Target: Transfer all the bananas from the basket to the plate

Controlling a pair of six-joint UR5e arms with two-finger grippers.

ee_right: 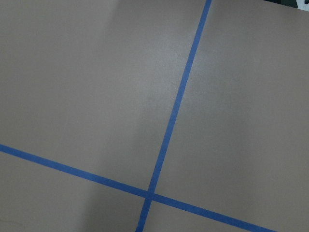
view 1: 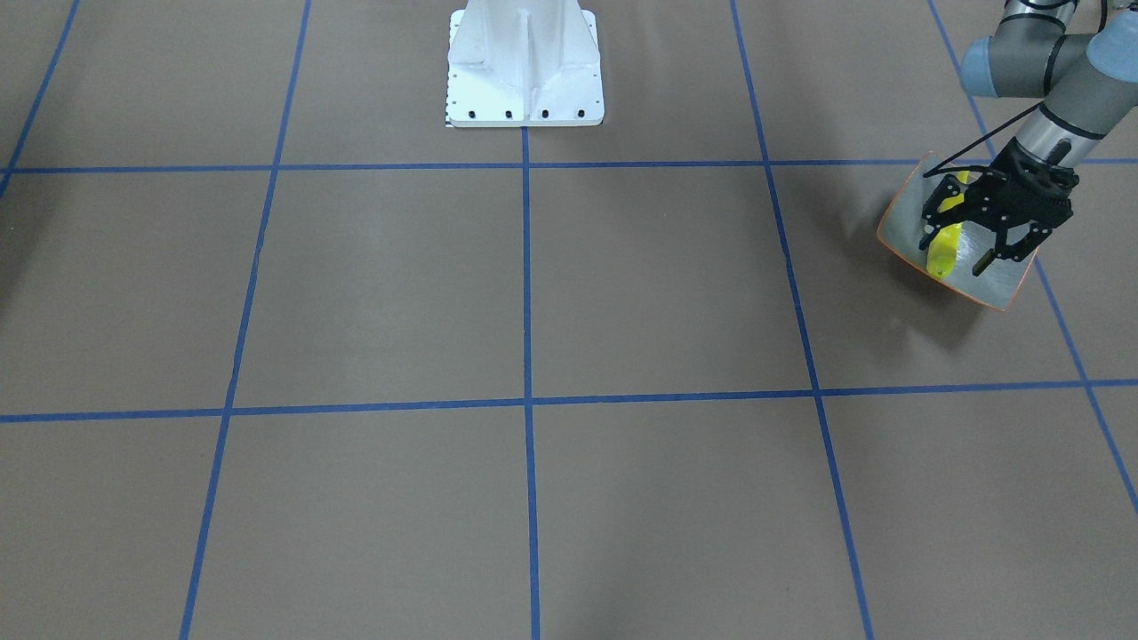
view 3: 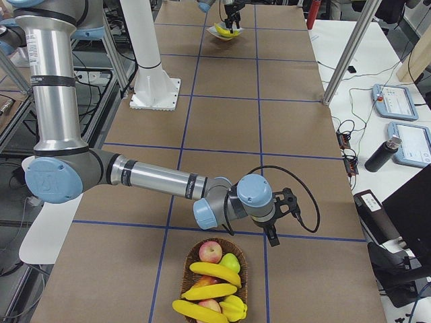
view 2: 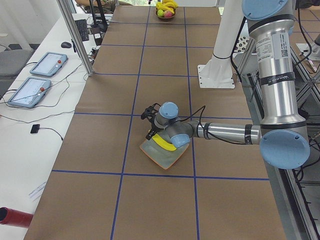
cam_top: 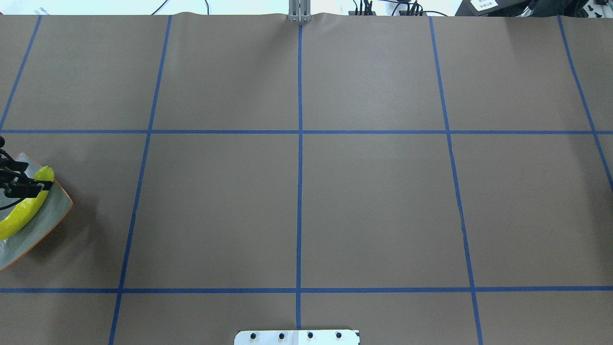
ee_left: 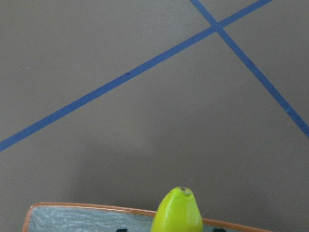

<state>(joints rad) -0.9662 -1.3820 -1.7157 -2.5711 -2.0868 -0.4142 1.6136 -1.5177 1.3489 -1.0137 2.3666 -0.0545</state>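
Observation:
One yellow banana [view 1: 942, 253] lies on the grey-green plate [view 1: 1000, 280] with the orange rim, at the table's left end. My left gripper [view 1: 955, 254] hovers low over it, open, with its fingers straddling the banana and not touching it. The overhead view shows the same banana [cam_top: 19, 213], plate [cam_top: 50, 215] and gripper [cam_top: 24, 187]. The left wrist view shows the banana's tip [ee_left: 178, 212] over the plate rim [ee_left: 72, 208]. Three bananas [view 3: 214, 272] lie in the wicker basket [view 3: 188, 259] at the table's right end. My right gripper [view 3: 275, 225] hangs just beyond the basket; it is wide open.
The basket also holds a red apple [view 3: 211, 252] and green fruit [view 3: 230, 262]. The white robot base [view 1: 524, 71] stands at the table's back middle. Blue tape lines cross the brown table top. Tablets [view 2: 30, 92] lie on a side table.

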